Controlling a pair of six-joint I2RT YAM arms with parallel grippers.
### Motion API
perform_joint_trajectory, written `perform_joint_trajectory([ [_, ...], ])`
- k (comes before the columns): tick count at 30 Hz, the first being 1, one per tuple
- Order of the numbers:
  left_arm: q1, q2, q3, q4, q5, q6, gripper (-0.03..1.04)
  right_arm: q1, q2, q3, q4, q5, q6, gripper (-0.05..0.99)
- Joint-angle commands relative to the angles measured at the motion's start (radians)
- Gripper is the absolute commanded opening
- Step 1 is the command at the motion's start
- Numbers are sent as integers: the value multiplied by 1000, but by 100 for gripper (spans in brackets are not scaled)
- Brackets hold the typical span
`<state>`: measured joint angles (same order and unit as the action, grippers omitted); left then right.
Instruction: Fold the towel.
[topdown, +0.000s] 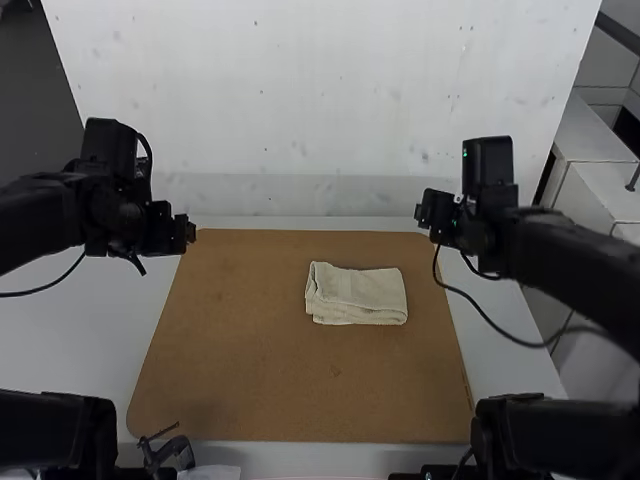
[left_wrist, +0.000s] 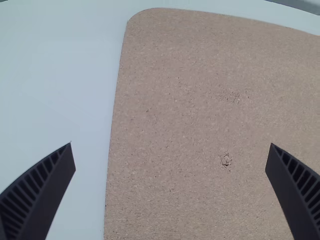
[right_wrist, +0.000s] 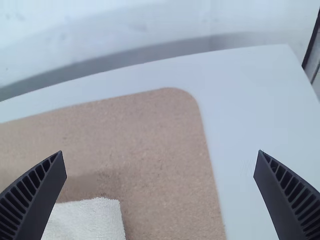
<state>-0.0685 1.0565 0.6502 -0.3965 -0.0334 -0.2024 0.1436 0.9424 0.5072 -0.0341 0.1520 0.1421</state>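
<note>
- Nearest me in the high view, a brown board (topdown: 250, 385) with rounded corners lies on the white counter (topdown: 80, 340).
- Farther in, my towel (topdown: 357, 297) rests on the board, right of its middle: cream, folded into a compact rectangle with its long sides running left to right. Layers stack up at its left end, which looks rounded and a little uneven, and a flatter band crosses the top.
- Beyond the towel, toward the board's far left corner, I have the left claw (topdown: 188, 232), spread wide, with nothing in its grip.
- Near the far right corner is my right claw (topdown: 424, 212), also spread and holding nothing.
- The high view gives me the towel's whole outline; the right wrist view brings up one fuzzy corner and the board's rounded corner beyond it.
- The left wrist view shows me the board's grain and small dark marks.
</note>
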Motion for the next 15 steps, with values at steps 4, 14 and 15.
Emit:
perform_joint_trajectory([
  [4, -13, -72, -4, 4, 1, 8, 98, -72, -409, -165, -13, -8, -75, 96],
  [14, -37, -168, -49, 4, -8, 8, 98, -113, -755, -309, -66, 6, -136, 96],
  [15, -37, -179, -54, 4, -8, 8, 98, -113, -769, -315, -67, 8, -136, 96],
])
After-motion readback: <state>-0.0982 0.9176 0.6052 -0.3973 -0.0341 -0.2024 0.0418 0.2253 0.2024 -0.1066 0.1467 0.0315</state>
